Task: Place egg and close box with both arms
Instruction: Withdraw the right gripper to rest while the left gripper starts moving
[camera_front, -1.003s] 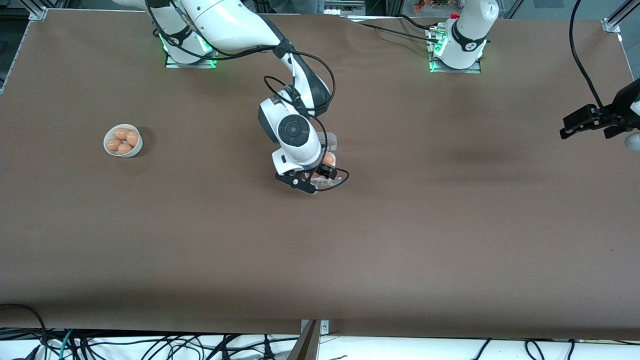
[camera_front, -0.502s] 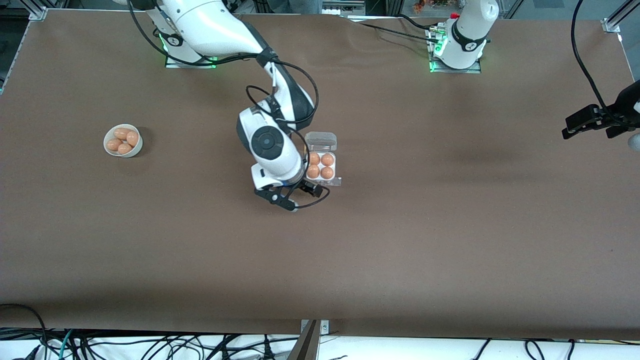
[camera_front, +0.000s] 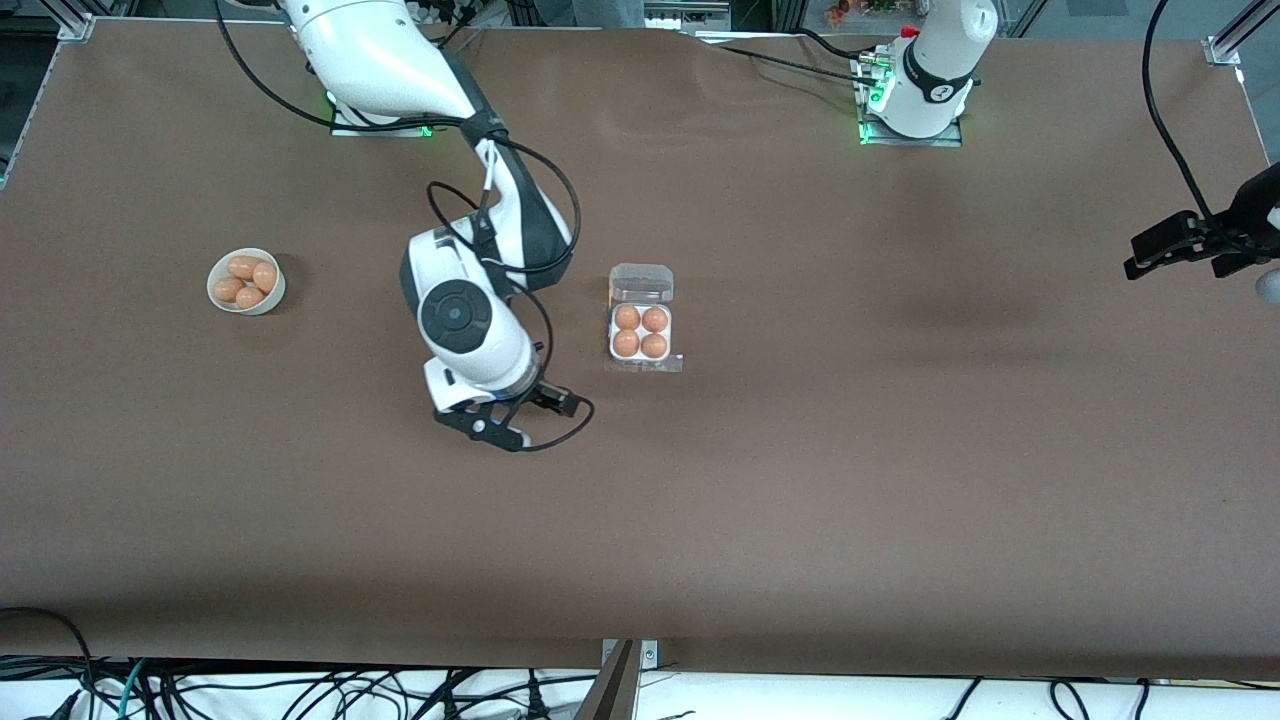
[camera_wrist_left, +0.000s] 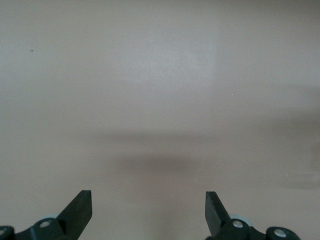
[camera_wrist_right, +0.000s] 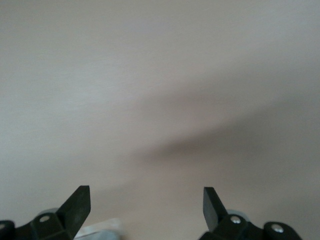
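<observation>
Hanging empty, my right hand (camera_front: 520, 420) hovers with fingers spread over bare table (camera_front: 800, 480) beside the box (camera_front: 642, 320): all four cells hold eggs, the lid lies open. My left hand (camera_front: 1165, 250), also spread, waits at its table end until closing.

Bare tabletop (camera_front: 800, 500) lies all around the box (camera_front: 642, 330), whose lid lies open. The right gripper (camera_front: 520, 415) hangs over tabletop beside it toward the bowl (camera_front: 246, 281). The left gripper (camera_front: 1185, 245) waits at the table's end.
</observation>
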